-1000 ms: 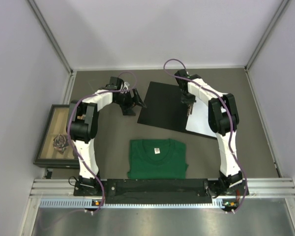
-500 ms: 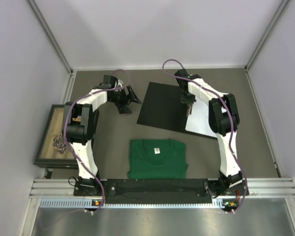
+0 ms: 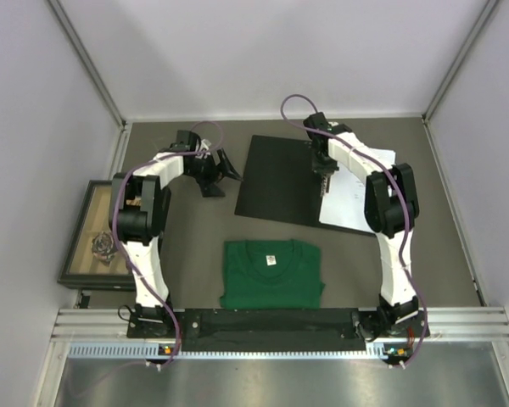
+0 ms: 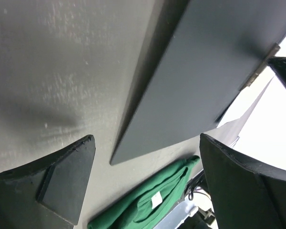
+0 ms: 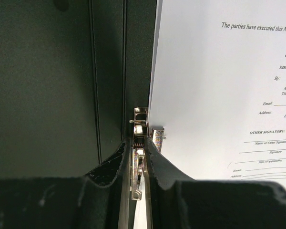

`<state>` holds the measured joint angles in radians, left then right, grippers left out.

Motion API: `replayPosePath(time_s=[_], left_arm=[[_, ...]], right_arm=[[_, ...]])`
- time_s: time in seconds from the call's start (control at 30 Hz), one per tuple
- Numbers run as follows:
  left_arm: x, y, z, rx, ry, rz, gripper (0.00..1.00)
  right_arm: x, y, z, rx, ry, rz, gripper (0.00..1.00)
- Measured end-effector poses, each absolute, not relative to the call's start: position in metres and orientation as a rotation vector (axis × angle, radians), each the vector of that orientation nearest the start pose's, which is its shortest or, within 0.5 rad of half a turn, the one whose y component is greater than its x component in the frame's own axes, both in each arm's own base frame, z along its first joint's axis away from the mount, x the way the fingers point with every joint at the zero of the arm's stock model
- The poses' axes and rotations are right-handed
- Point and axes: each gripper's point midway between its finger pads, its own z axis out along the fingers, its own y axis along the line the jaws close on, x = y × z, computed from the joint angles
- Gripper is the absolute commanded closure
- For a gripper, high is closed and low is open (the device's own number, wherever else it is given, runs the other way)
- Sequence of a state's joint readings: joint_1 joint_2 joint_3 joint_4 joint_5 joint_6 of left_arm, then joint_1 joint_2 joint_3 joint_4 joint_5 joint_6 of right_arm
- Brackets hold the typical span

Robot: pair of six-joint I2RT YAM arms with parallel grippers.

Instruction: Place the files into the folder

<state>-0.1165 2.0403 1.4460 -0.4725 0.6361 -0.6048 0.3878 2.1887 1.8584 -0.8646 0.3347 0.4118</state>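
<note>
1. The thin flat folder [image 3: 280, 180] lies open, black inner faces up, at the far middle of the grey table [image 3: 195, 225].
2. The white printed paper sheets [image 3: 356, 193] rest on its right half, their left edge along the spine.
3. The right gripper [image 5: 137, 142] has its fingers pinched tight on the silver metal clip [image 5: 141, 119] at that spine.
4. The left gripper [image 3: 224, 167] hangs just beside the folder's left edge, its fingers spread wide and holding nothing.
5. A folded green T-shirt [image 3: 271, 273] lies nearer the arm bases.
</note>
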Motion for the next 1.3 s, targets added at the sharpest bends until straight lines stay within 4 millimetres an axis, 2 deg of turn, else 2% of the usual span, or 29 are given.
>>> replayPosePath(time_s=[0.17, 0.33, 0.53, 0.57, 0.67, 0.7, 0.73, 0.77, 0.83, 0.97, 1.1, 1.2, 1.3], left_arm=[[0.434, -0.177, 0.055, -0.42, 2.701, -1.091, 0.02], [0.435, -0.186, 0.057, -0.38, 2.682, -1.201, 0.03], [0.444, -0.209, 0.059, -0.309, 2.633, -1.413, 0.06], [0.444, -0.212, 0.06, -0.301, 2.628, -1.434, 0.09], [0.443, -0.221, 0.06, -0.277, 2.62, -1.454, 0.08], [0.442, -0.224, 0.059, -0.273, 2.622, -1.455, 0.07], [0.442, -0.225, 0.058, -0.271, 2.624, -1.45, 0.07], [0.442, -0.225, 0.058, -0.271, 2.625, -1.445, 0.07], [0.442, -0.225, 0.059, -0.274, 2.628, -1.421, 0.06], [0.441, -0.224, 0.059, -0.28, 2.634, -1.359, 0.06], [0.438, -0.219, 0.059, -0.3, 2.644, -1.304, 0.06], [0.439, -0.219, 0.058, -0.302, 2.645, -1.297, 0.07], [0.439, -0.218, 0.058, -0.303, 2.645, -1.295, 0.06]], right_arm=[[0.461, 0.146, 0.072, 0.121, 2.647, -0.165, 1.0], [0.464, 0.148, 0.075, 0.125, 2.639, -0.113, 1.0], [0.468, 0.154, 0.076, 0.115, 2.63, -0.063, 1.0], [0.468, 0.155, 0.076, 0.114, 2.631, -0.055, 1.0], [0.468, 0.157, 0.074, 0.113, 2.633, -0.039, 1.0], [0.468, 0.157, 0.074, 0.113, 2.634, -0.037, 0.97], [0.467, 0.156, 0.074, 0.114, 2.638, -0.038, 0.91], [0.467, 0.155, 0.073, 0.118, 2.642, -0.042, 0.77], [0.464, 0.151, 0.072, 0.132, 2.656, -0.051, 0.7], [0.459, 0.137, 0.067, 0.156, 2.693, -0.088, 0.68], [0.454, 0.128, 0.049, 0.169, 2.744, -0.128, 0.67], [0.451, 0.126, 0.04, 0.169, 2.768, -0.14, 0.67], [0.451, 0.127, 0.04, 0.167, 2.769, -0.134, 0.69]])
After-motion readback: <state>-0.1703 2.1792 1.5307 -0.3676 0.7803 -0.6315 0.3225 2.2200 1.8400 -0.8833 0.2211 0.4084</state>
